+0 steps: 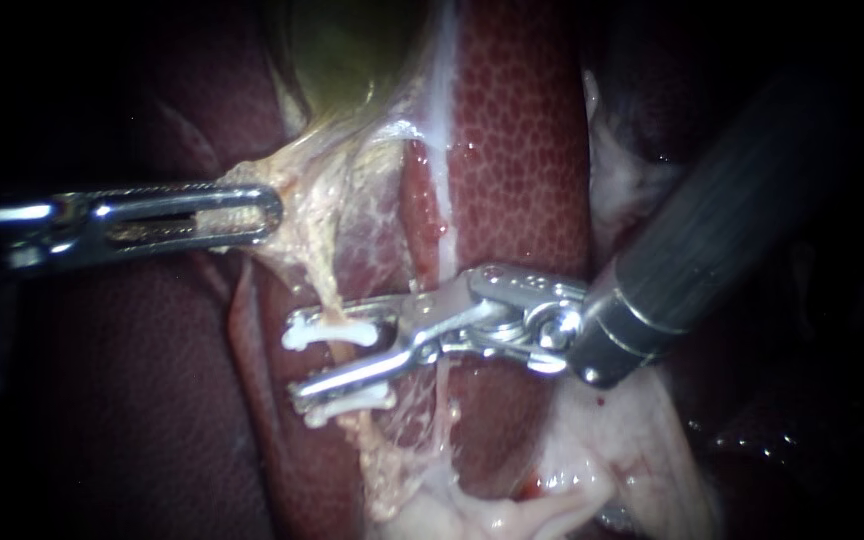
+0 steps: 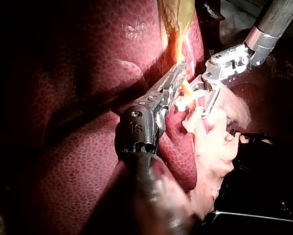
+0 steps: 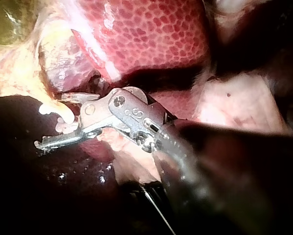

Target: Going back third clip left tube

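Hazard: right instrument [image 1: 295, 360], claw open astride left tube [image 1: 324, 265], could have snagged white clips [image 1: 337, 330]; left instrument's [image 1: 252, 213] claw clamped tissue [image 1: 297, 185].

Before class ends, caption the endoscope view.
Left instrument grips tissue; right instrument, jaws open, sits by two white clips on a tube.

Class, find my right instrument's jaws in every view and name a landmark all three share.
Endoscope: right instrument below centre, jaws open at the white clips.
Left wrist: right instrument beside the tip of the left instrument.
Right wrist: right instrument, jaws beside the white clips.
Shared landmark: the white clips.
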You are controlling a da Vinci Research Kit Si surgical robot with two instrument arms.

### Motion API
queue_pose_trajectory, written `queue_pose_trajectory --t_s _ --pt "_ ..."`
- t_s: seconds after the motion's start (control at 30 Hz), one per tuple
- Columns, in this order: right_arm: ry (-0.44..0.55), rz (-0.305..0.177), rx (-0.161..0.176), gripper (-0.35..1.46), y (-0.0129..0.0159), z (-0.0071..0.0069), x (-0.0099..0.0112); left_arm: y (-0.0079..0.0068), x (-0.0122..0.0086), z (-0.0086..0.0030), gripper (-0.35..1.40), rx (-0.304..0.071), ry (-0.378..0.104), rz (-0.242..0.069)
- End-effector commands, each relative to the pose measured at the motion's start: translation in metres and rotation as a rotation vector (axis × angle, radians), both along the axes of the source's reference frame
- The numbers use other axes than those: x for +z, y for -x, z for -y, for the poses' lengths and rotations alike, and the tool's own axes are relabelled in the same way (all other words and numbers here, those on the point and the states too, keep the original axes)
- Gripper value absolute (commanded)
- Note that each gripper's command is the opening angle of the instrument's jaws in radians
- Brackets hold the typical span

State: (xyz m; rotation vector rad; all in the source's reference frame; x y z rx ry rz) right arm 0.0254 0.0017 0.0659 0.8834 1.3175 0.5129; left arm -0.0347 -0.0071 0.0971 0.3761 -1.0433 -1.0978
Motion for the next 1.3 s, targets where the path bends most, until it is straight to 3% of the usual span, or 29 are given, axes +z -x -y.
queue_pose_trajectory --t_s 0.03,0.43,0.77,0.97,1.3 --pt "-0.001 0.002 0.002 0.6 0.0003 -0.0002 -0.0001 0.0 0.0 0.0 -0.35 0.0 0.0 0.0" --pt "0.007 0.004 0.009 0.6 0.0045 -0.0013 -0.0013 -0.0001 0.0 0.0 -0.35 0.001 0.0 0.0" --pt "0.008 0.002 0.006 0.6 0.0041 -0.0008 -0.002 0.0 0.0 0.0 -0.35 0.001 0.0 0.0" --pt "0.015 0.002 0.005 0.6 0.0029 0.0003 -0.0023 0.0 -0.0001 0.0 -0.35 0.0 0.0 0.0" --pt "0.03 -0.02 -0.025 0.6 -0.0007 0.0032 -0.0013 0.0001 -0.0001 0.0 -0.35 0.0 0.0 0.0"
